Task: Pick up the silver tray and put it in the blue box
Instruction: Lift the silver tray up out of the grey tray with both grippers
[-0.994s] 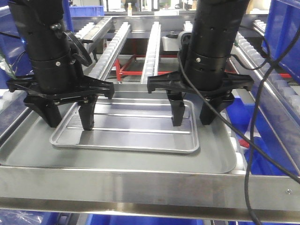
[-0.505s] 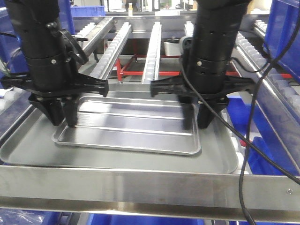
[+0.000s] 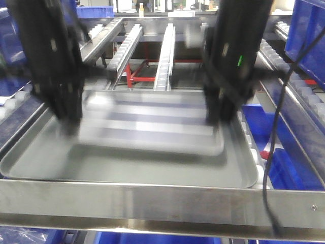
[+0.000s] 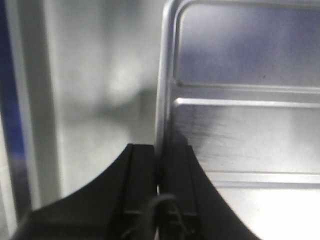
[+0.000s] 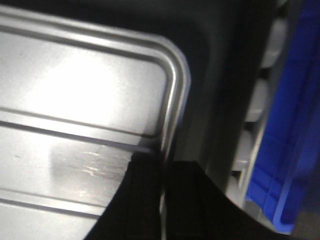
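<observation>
The blue box (image 5: 292,125) stands just beside the large grey tray (image 3: 127,175). The silver tray (image 3: 152,129) is blurred, inside the outline of this grey tray. The left fingers (image 4: 142,170) are clamped on its left rim and the right fingers (image 5: 145,192) on its right rim.

Shiny silver tray (image 4: 240,135), two ridge lines; dull grey tray (image 3: 152,173); blue box (image 5: 295,110).

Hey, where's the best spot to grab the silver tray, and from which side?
Its rolled rim at the two short ends, from above, one jaw inside and one outside. The silver tray is shallow, has no handles and sits within the grey tray, so only the rim offers purchase.
</observation>
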